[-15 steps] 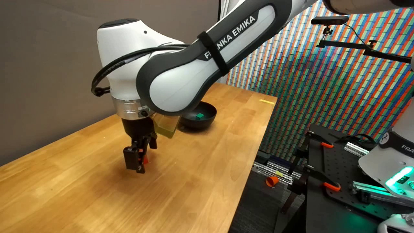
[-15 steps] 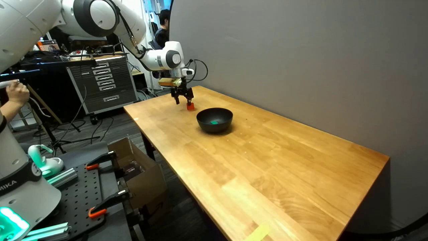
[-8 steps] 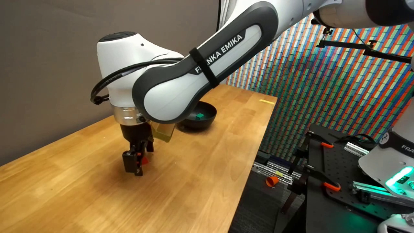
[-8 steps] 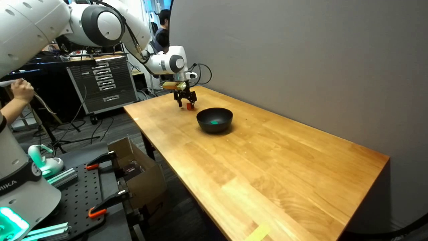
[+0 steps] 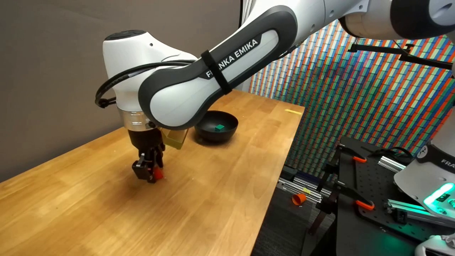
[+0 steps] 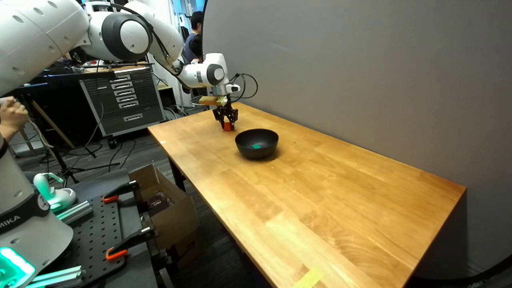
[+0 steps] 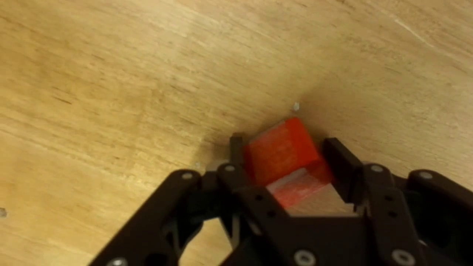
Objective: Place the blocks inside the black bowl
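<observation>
Step in hand, prob.: gripping the red-orange block (image 7: 284,159); jaws narrow, apparently holding it, one each side; can't tell if it's clear of the table (image 6: 340,200); next move shd. be lift, carry to black bowl (image 6: 257,154), lower & release beside green block (image 5: 219,127) already inside; count: 2 blocks (1 red-orange, 1 green), 1 bowl.

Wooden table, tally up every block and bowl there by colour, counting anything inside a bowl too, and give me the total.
Red-orange block: 1
Green block: 1
Black bowl: 1
Total: 3
</observation>
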